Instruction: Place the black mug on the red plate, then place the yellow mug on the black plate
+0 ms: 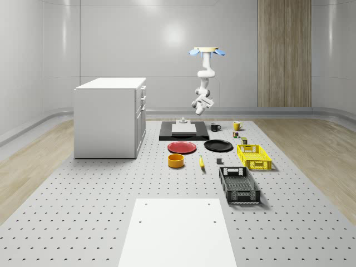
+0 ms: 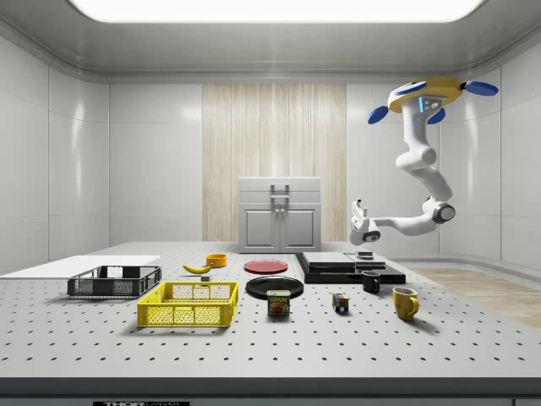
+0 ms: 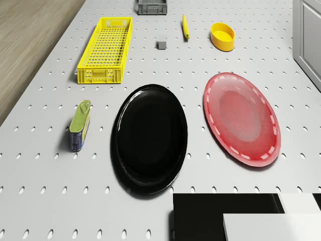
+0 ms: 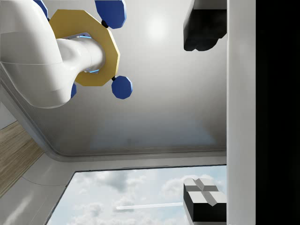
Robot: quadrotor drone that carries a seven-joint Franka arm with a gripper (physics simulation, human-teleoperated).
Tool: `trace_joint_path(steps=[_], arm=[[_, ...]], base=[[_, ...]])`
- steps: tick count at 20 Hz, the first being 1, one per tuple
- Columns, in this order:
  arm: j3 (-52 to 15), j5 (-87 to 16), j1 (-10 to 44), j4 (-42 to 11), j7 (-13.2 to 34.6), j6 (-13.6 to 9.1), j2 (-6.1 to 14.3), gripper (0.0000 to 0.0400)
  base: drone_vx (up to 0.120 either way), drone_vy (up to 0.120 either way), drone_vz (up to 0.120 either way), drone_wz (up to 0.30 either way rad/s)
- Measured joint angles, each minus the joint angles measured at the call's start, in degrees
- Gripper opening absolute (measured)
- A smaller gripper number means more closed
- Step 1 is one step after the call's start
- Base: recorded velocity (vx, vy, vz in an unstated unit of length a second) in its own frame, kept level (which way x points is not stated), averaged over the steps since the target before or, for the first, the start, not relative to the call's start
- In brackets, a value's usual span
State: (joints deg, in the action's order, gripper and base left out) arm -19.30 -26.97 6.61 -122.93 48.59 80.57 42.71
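One perforated table (image 1: 83, 194) | grey-walled room | drone (image 2: 427, 93) hovering | jaws apart

we see a matt grey metal-looking table (image 3: 45, 191) drilled with rows of small holes. the round black plate (image 3: 149, 138) shines glossy and smooth, and the round red plate (image 3: 241, 118) looks glossy too, with a pale sheen across it. the long yellow basket (image 3: 106, 49) seems matt plastic mesh. the green and blue tin can (image 3: 80, 125) has a printed label. the drone's white arm (image 2: 420, 165) looks smooth, glossy plastic. the floor (image 1: 311, 150) beside the table shows light wood grain.
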Motion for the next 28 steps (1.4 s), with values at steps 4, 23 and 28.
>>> trace_joint_path(steps=[4,23,28], arm=[[-13.4,-21.0,5.2,-9.4,4.3,1.0,2.2,0.04],[-50.0,-86.2,47.6,-42.8,37.8,-13.2,15.4,0.04],[-51.6,-86.9,50.8,-43.0,40.0,-13.6,17.4,0.04]], base=[[0.0,0.0,-0.12,0.0],[0.0,0.0,-0.12,0.0],[-0.056,0.0,-0.12,0.0]])
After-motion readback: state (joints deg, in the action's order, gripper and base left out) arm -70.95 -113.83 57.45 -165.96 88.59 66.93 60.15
